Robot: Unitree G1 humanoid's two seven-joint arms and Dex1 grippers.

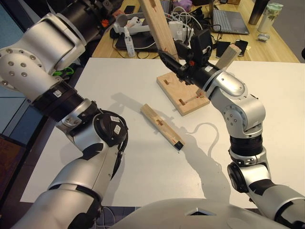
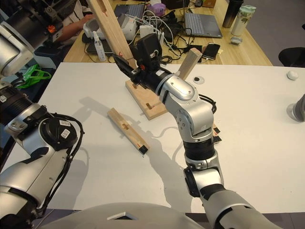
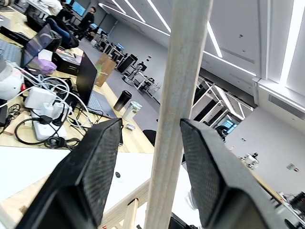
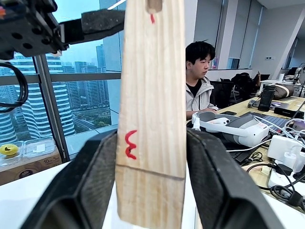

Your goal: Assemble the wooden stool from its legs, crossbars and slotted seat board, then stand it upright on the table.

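Nearest, at the centre of the eye views, a loose wooden bar (image 1: 161, 125) lies flat and slantwise on the white table (image 1: 119, 81). It has a notch at its middle and a black tip at its lower right end, and it lies apart from everything else.

Just beyond it, up and to the right, the seat board (image 1: 174, 90) lies flat with its slots facing up. The right forearm crosses over the board's far right corner and hides that part.

Above the board the right gripper (image 4: 151, 157) pinches a long leg (image 1: 159, 24) near its lower end. Both pads press against the leg's sides, and a red mark shows on the face between them. The leg's foot is held clear of the board. The leg leans up and left to the top of the frame, where it is cut off.

High on the leg, the left gripper (image 3: 151, 123) has its fingers spread to either side, with a gap showing on one side.

A second leg (image 1: 228, 56) sticks up at a slant in the upper right, behind the right wrist. Its lower end is hidden, so I cannot make out whether it sits in the board.

Farthest off, a wooden desk (image 1: 281, 47) runs along the top of the frame. On it are a spray bottle (image 1: 127, 40), a power strip (image 1: 177, 29) with tangled cables, a laptop (image 1: 229, 21), a phone (image 1: 241, 46) and a bottle (image 1: 270, 14). A grey object (image 2: 299, 109) on the table is cut off at the right edge.
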